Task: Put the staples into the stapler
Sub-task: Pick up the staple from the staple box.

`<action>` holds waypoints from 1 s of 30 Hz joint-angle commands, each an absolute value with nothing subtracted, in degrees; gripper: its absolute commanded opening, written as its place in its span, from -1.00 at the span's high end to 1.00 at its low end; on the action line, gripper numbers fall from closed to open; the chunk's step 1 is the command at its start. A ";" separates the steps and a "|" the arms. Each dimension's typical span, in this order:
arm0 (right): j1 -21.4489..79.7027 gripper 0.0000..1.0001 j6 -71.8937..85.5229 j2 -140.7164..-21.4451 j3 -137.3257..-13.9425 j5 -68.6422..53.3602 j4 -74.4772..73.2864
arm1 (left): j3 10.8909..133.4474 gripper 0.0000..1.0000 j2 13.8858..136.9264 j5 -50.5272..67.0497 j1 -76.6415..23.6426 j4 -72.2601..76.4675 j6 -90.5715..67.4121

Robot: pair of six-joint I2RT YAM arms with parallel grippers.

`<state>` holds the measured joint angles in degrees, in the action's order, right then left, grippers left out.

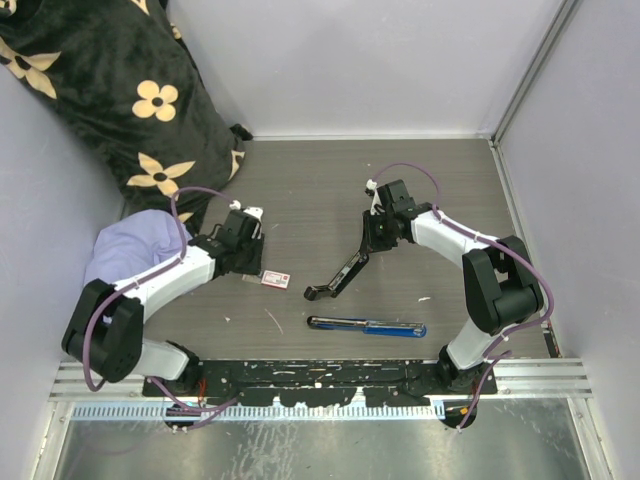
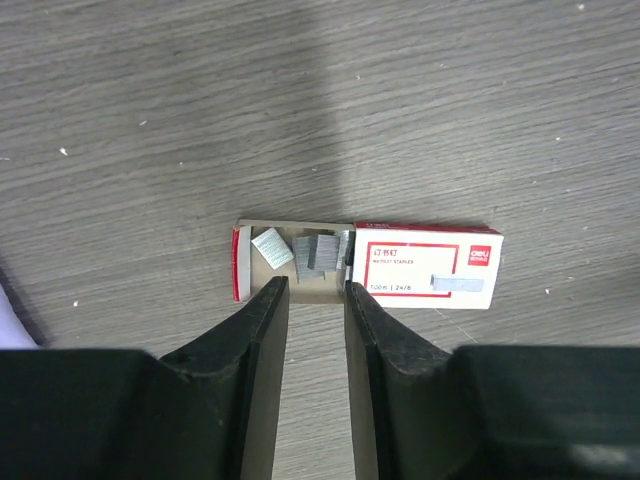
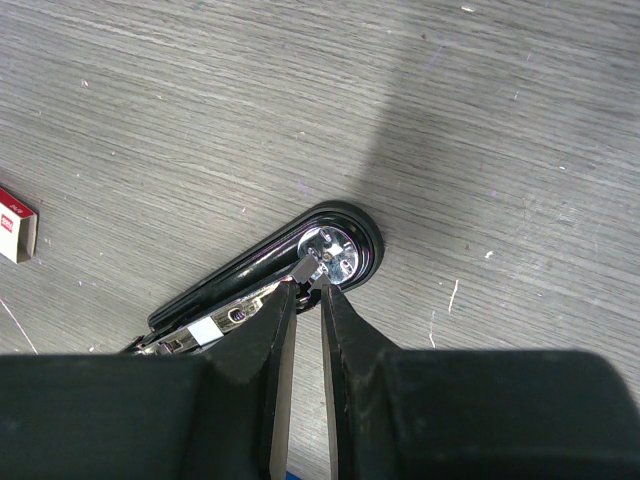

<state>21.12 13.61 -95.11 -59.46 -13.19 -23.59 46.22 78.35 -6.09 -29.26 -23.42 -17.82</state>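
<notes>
The staples box (image 2: 430, 264), white with a red label, lies flat on the wood table, and its tray (image 2: 300, 255) is slid out to the left with grey staple strips in it. My left gripper (image 2: 316, 290) hangs over the tray's near edge. Its fingers stand a narrow gap apart, with the tray's near edge and table showing between them. In the top view the box (image 1: 276, 279) sits just right of the left gripper (image 1: 247, 257). The black stapler (image 1: 342, 270) lies swung open. My right gripper (image 3: 308, 284) is shut on the metal end of its magazine, above the black base (image 3: 250, 265).
A blue and black stapler (image 1: 366, 326) lies near the front, right of centre. A black cushion with cream flowers (image 1: 110, 90) and a lilac cloth (image 1: 125, 250) fill the back left. Grey walls close in three sides. A metal rail (image 1: 560, 375) runs along the near edge.
</notes>
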 commanded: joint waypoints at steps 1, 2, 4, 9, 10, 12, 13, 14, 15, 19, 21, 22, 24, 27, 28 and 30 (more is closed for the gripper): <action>20.78 0.60 10.38 -96.94 -57.61 -9.03 -30.41 | 47.41 0.42 80.42 -7.15 -28.86 -22.70 -19.42; 20.81 0.60 10.37 -96.88 -57.65 -9.02 -30.45 | 47.88 0.44 80.82 -7.79 -28.72 -23.15 -19.92; 20.77 0.60 10.37 -96.86 -57.65 -8.99 -30.41 | 48.48 0.52 81.48 -9.29 -28.43 -24.39 -21.44; 20.77 0.60 10.42 -97.11 -57.72 -9.05 -30.32 | 48.85 0.59 82.31 -11.19 -28.32 -25.13 -26.23; 20.77 0.60 10.42 -97.12 -57.68 -9.13 -30.34 | 48.91 0.60 82.53 -11.65 -28.30 -25.30 -27.31; 20.76 0.60 10.36 -97.08 -57.70 -9.14 -30.32 | 49.40 0.66 83.05 -13.19 -28.30 -26.11 -29.24; 20.74 0.60 10.34 -97.04 -57.66 -9.14 -30.32 | 49.61 0.68 83.24 -14.13 -28.31 -26.51 -30.01; 20.80 0.60 10.30 -96.96 -57.61 -9.17 -30.32 | 49.77 0.68 83.28 -15.17 -28.30 -26.89 -30.80; 20.77 0.60 10.29 -96.88 -57.65 -9.18 -30.32 | 49.82 0.68 83.24 -16.18 -28.30 -27.04 -31.60; 20.81 0.60 10.31 -96.77 -57.55 -9.28 -30.34 | 49.70 0.63 82.60 -19.30 -28.31 -27.13 -34.56; 20.82 0.60 10.26 -96.77 -57.57 -9.35 -30.37 | 49.74 0.59 82.39 -20.15 -28.31 -27.10 -35.88; 20.82 0.60 10.28 -96.78 -57.57 -9.38 -30.26 | 49.59 0.57 82.25 -20.21 -28.32 -26.58 -36.49; 20.82 0.60 10.20 -96.83 -57.51 -9.47 -30.23 | 49.46 0.55 82.33 -20.13 -28.30 -25.63 -37.22; 20.78 0.60 10.22 -96.94 -57.50 -9.50 -30.23 | 49.97 0.55 83.14 -20.51 -28.30 -25.17 -38.47; 20.76 0.60 10.24 -96.87 -57.47 -9.56 -30.23 | 50.06 0.55 83.43 -20.37 -28.30 -25.02 -38.92; 20.83 0.60 10.20 -96.86 -57.41 -9.61 -30.23 | 50.11 0.55 84.05 -19.87 -28.30 -24.51 -39.78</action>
<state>21.12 13.58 -95.11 -59.46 -13.21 -23.59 47.79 83.33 -18.28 -28.58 -26.59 -36.60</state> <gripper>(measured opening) 0.205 0.225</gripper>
